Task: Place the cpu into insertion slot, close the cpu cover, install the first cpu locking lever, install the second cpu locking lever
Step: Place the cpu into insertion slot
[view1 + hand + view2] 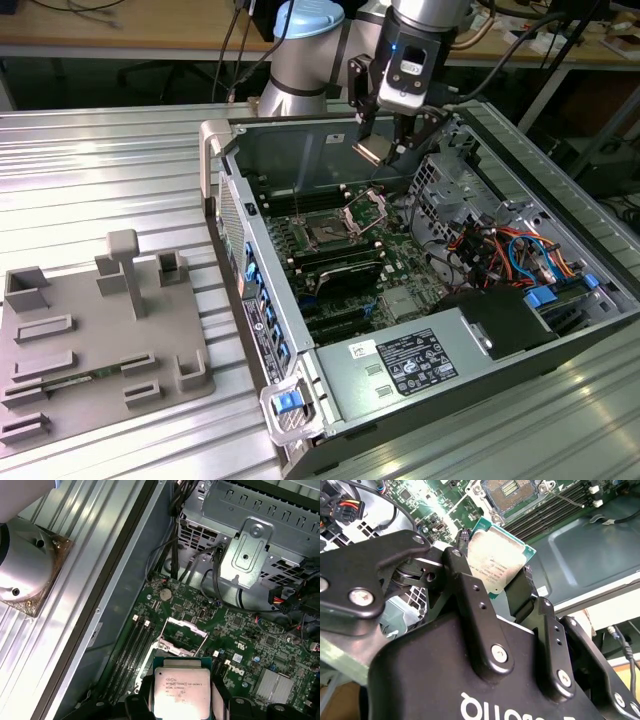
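Chassis point(300, 150) of grey sheet steel lies open on a ribbed aluminium table point(100, 170). It holds a green motherboard point(400, 245), long black memory slots point(335, 270), a perforated metal cage point(440, 180), and orange and blue cables point(510, 250). A labelled grey box point(400, 365) sits at about five o'clock from the board.

On the board, the insertion slot point(325, 232) is a dark square with a bright rim and sits bare. The cpu cover point(365, 210), a thin silvery frame, stands tilted up at about two o'clock from it in the exterior view.

The gripper point(385, 150) hangs over the far part of the chassis, at about one o'clock from the slot and well above it. Its black fingers point(465, 580) are closed on opposite edges of the cpu point(497, 555), a flat square chip with a dull metal face on a green border. In both wrist views the chip sits tilted between the fingertips, clear of the board.

A grey moulded fixture point(100, 340) with upright blocks rests on the table at about nine o'clock from the chassis.
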Controlling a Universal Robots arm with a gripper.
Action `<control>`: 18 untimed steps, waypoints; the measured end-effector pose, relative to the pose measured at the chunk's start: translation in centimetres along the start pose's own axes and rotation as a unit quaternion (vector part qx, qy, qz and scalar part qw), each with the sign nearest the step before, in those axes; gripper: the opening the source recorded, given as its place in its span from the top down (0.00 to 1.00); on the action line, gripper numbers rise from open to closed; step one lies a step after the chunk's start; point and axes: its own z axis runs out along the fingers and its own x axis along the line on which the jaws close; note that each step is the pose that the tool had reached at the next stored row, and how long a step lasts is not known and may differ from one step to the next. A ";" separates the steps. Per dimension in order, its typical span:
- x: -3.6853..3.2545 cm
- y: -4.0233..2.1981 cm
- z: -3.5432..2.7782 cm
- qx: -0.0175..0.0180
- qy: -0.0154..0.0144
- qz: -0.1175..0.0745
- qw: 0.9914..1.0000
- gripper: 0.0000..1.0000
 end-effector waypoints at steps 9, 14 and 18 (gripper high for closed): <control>0.00 -0.01 0.08 0.000 -0.002 0.021 1.000 0.45; 0.00 -0.01 0.12 -0.001 -0.003 0.033 0.999 0.45; 0.01 -0.03 0.15 -0.001 -0.004 0.043 0.999 0.45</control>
